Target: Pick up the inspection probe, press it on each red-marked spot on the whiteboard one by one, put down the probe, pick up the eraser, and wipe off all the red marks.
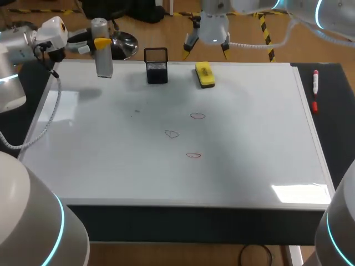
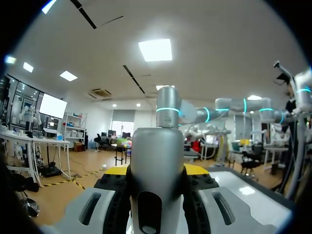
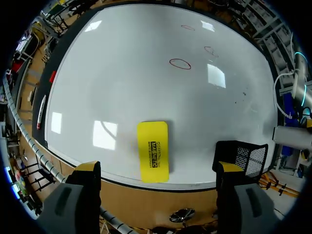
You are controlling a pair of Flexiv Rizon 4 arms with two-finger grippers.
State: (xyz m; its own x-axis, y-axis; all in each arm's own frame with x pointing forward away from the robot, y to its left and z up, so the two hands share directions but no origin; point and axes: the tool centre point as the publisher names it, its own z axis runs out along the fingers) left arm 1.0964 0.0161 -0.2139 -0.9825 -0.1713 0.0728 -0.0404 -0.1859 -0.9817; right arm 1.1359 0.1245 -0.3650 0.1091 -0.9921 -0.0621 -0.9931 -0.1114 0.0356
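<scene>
Left gripper (image 1: 102,42) holds the probe (image 1: 104,64) upright by the whiteboard's (image 1: 249,166) edge.

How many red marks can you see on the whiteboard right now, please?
3: one red mark nearest the yellow eraser, a second to its left and closer to the robot, a third closest to the robot. None appears hidden.

The claw (image 3: 158,167) hangs wide open above the whiteboard (image 3: 146,92), its yellow-tipped fingers (image 3: 87,168) either side of the yellow eraser (image 3: 153,151) lying flat beneath, not touching it. A black mesh holder (image 3: 242,155) stands just beside one finger, the grey inspection probe (image 3: 291,136) beyond it. Ahead, well apart, lie three red marks (image 3: 180,64).
</scene>
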